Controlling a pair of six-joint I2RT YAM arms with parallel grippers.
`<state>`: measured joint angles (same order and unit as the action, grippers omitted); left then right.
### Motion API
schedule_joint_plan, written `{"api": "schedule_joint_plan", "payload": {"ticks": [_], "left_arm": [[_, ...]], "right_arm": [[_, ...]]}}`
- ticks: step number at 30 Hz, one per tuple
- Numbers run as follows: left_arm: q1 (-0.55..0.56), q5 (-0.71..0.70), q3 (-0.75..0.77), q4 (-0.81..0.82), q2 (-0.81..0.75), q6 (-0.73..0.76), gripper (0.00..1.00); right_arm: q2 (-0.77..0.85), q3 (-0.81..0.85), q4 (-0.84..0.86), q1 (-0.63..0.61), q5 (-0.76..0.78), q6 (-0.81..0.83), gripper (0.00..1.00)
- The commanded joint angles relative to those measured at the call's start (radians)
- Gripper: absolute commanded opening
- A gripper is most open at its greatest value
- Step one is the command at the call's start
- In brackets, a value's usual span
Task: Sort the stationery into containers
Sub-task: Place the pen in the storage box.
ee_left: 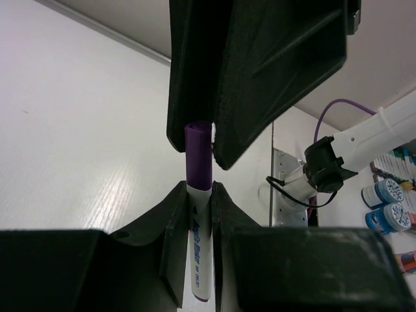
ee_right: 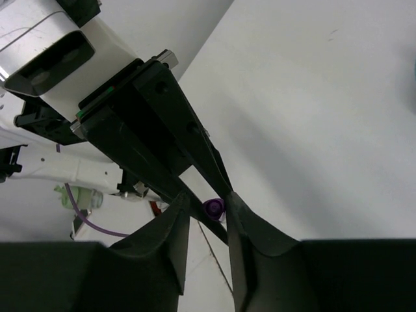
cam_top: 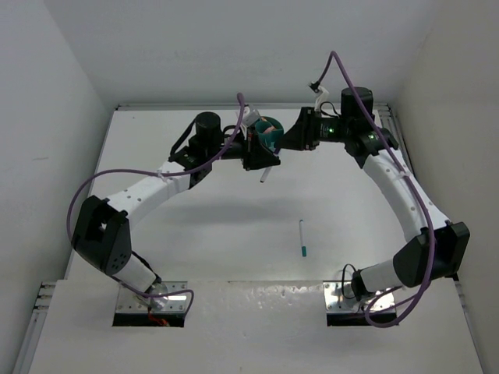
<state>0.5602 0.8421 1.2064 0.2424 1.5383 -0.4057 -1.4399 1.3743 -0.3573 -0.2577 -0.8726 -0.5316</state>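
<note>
- Left claw (ee_left: 198,195): narrow, clamped on the barrel of a white plastic pen with a purple cap (ee_left: 200,260). The cap points to 12 o'clock in the left wrist view.
- Right claw (ee_right: 208,209): its jaws stand narrow on either side of the cap's tip. Whether they pinch it yet I cannot tell.
- This looks like a hand-over. The right claw should seat squarely and firmly on the cap before the left claw lets go, or the pen could drop or the cap pull off.
- Round teal plastic cup (cam_top: 274,139): just beside both claws, at 12 o'clock on the white table (cam_top: 195,234).
- Slim white pen with a teal end (cam_top: 302,238): lies on the table well apart, toward 5 o'clock from the cup.
</note>
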Motion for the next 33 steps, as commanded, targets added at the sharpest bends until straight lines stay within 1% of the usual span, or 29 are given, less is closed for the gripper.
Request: {"api": "schedule_joint_plan", "payload": {"ticks": [1,5,6,8,9,10,11,14,15,16,17,18,19,21,22,23,25,27,30,33], "left_arm": [[-0.008,0.022,0.012,0.061,0.000,-0.018,0.00],[-0.008,0.018,0.013,0.066,0.005,-0.021,0.02],[-0.008,0.017,0.013,0.069,0.005,-0.021,0.05],[-0.008,0.014,0.016,0.069,0.003,-0.021,0.07],[-0.014,0.012,0.016,0.067,0.002,-0.021,0.12],[-0.016,0.012,0.015,0.067,0.002,-0.019,0.15],[-0.023,0.009,0.013,0.063,0.000,-0.022,0.31],[-0.049,-0.015,0.012,0.031,-0.004,-0.019,0.60],[-0.058,-0.024,0.012,0.000,-0.010,-0.016,0.79],[-0.084,-0.034,0.002,-0.017,-0.013,-0.006,0.83],[-0.103,-0.063,-0.002,-0.047,-0.021,0.001,0.95],[-0.121,-0.073,-0.010,-0.054,-0.035,0.005,0.95],[-0.169,-0.081,-0.022,-0.054,-0.043,0.017,0.95],[-0.227,-0.107,-0.030,-0.064,-0.075,0.051,0.96],[-0.279,-0.132,-0.033,-0.072,-0.082,0.062,0.96],[-0.304,-0.139,-0.034,-0.078,-0.099,0.074,0.96],[-0.365,-0.138,-0.039,-0.089,-0.109,0.099,0.96],[-0.396,-0.130,-0.053,-0.094,-0.122,0.116,0.97],[-0.440,-0.110,-0.096,-0.083,-0.136,0.122,0.97],[-0.460,-0.100,-0.131,-0.060,-0.142,0.114,0.97]], "right_arm": [[-0.013,-0.001,0.055,-0.006,-0.017,-0.007,0.26],[-0.028,0.017,0.054,-0.017,-0.013,0.001,0.18],[-0.037,0.020,0.043,-0.018,-0.009,0.011,0.13],[-0.045,0.031,0.031,-0.018,0.001,0.024,0.08],[-0.048,0.037,0.026,-0.017,0.003,0.030,0.03],[-0.057,0.039,0.026,-0.018,0.006,0.033,0.02],[-0.062,0.043,0.024,-0.018,0.010,0.033,0.00],[-0.092,0.078,0.015,-0.018,0.032,0.044,0.00],[-0.105,0.115,-0.006,-0.017,0.059,0.070,0.00],[-0.131,0.132,-0.014,-0.011,0.081,0.082,0.00],[-0.148,0.161,-0.017,-0.003,0.114,0.094,0.00],[-0.161,0.176,-0.014,0.006,0.132,0.094,0.00],[-0.197,0.192,-0.011,0.030,0.148,0.085,0.00],[-0.241,0.215,0.024,0.067,0.219,0.075,0.00],[-0.255,0.219,0.052,0.077,0.240,0.074,0.00],[-0.270,0.233,0.064,0.086,0.291,0.077,0.00],[-0.319,0.249,0.101,0.104,0.336,0.093,0.00],[-0.350,0.259,0.118,0.121,0.397,0.099,0.00],[-0.415,0.282,0.171,0.141,0.417,0.064,0.00],[-0.464,0.293,0.208,0.146,0.428,0.047,0.00]]}}
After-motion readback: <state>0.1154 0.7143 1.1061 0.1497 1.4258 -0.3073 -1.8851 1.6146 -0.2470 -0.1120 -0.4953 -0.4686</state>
